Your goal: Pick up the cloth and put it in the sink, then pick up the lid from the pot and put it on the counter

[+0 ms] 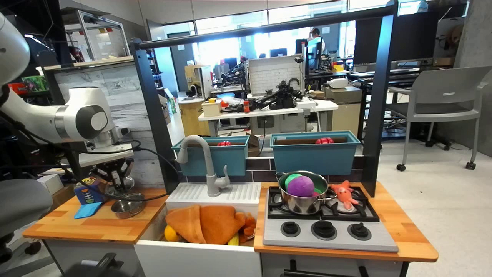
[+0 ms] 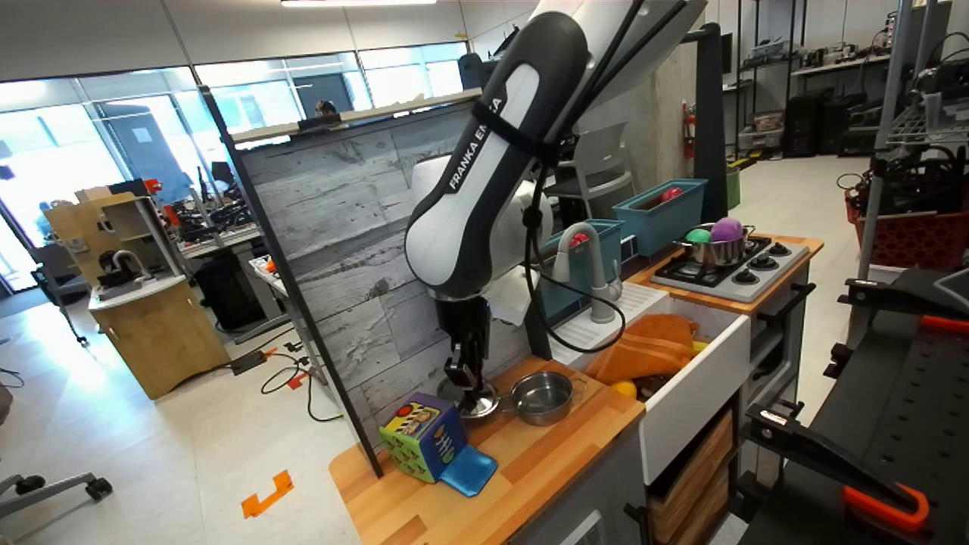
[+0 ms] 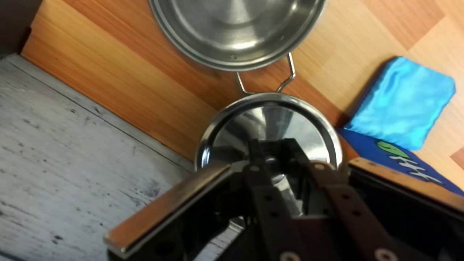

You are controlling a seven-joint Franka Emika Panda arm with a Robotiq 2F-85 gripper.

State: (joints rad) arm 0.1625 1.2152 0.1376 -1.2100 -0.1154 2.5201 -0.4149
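Note:
The orange cloth point(image 1: 219, 225) lies bunched in the sink point(image 1: 196, 256) over other toys; it also shows in an exterior view point(image 2: 643, 348). The small steel pot point(image 1: 127, 211) stands uncovered and empty on the left wooden counter point(image 2: 530, 469). The round steel lid point(image 3: 268, 123) is behind the pot, edge against or near its wire handle, at counter level by the grey panel; I cannot tell if it rests fully. My gripper point(image 3: 273, 146) points down at the lid's middle, fingers close together on either side of its knob, which they partly hide.
A colourful box point(image 2: 424, 446) with a blue flap point(image 2: 469, 469) stands beside the lid. A grey panel point(image 2: 333, 250) rises behind the counter. A faucet point(image 1: 209, 165) stands behind the sink. A larger pot point(image 1: 303, 206) with balls stands on the stove point(image 1: 330, 240).

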